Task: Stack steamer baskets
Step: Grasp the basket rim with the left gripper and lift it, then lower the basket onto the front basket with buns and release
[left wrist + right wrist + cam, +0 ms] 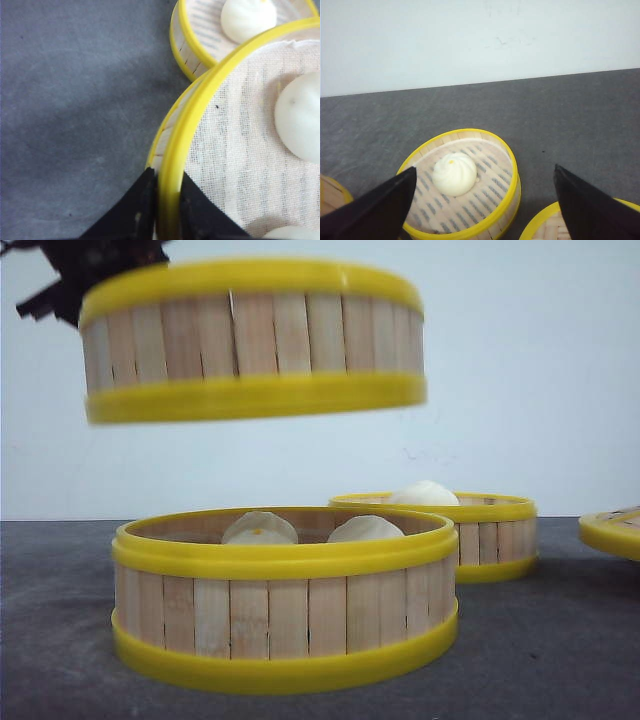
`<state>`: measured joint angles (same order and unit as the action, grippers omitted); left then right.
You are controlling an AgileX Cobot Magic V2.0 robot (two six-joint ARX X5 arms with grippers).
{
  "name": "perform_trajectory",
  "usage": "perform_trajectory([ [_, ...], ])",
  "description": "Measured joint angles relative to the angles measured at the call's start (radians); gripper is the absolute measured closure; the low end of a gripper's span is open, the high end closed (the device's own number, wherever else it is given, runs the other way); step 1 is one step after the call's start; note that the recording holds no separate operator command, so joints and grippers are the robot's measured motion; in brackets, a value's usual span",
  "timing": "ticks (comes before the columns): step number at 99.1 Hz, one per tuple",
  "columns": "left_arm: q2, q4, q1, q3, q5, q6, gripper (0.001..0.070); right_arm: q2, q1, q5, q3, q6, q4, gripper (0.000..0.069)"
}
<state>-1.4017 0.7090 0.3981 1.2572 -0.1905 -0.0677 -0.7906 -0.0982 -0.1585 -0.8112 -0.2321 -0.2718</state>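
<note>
The left gripper (pixel 162 200) was raised above the table, its two black fingers (pixel 135 210) closed on the yellow rim of a steamer basket (pixel 255 340), one finger inside the wall and one outside. The basket hung clear in the air. The right gripper (pixel 482 200) was held high, its fingers (pixel 375 205) spread wide apart and holding nothing.
</note>
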Motion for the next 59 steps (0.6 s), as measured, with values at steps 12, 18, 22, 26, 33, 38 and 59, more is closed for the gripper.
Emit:
perform_trajectory([
  [12, 0.0, -0.067, 0.003, -0.077, 0.001, -0.008, 0.068, 0.0, 0.0, 0.0, 0.0, 0.0, -0.003, 0.0146],
  [18, 0.0, -0.092, 0.003, -0.108, 0.001, -0.016, 0.068, 0.0, 0.0, 0.0, 0.0, 0.0, -0.008, 0.0146],
  [22, -0.001, -0.103, 0.004, -0.123, 0.001, -0.022, 0.068, 0.0, 0.0, 0.0, 0.0, 0.0, -0.013, 0.0146],
  [26, -0.002, -0.111, 0.005, -0.132, 0.001, -0.025, 0.068, 0.0, 0.0, 0.0, 0.0, 0.0, -0.017, 0.0146],
  [33, -0.004, -0.132, 0.007, -0.146, 0.0, -0.03, 0.068, 0.0, 0.0, 0.001, 0.0, 0.0, -0.026, 0.0146],
  [38, -0.006, -0.142, 0.01, -0.15, 0.0, -0.036, 0.068, 0.0, 0.0, 0.001, 0.0, 0.0, -0.03, 0.0146],
  [59, -0.026, -0.153, 0.026, -0.15, 0.0, -0.053, 0.068, 0.0, 0.0, 0.001, 0.0, 0.0, -0.031, 0.0146],
])
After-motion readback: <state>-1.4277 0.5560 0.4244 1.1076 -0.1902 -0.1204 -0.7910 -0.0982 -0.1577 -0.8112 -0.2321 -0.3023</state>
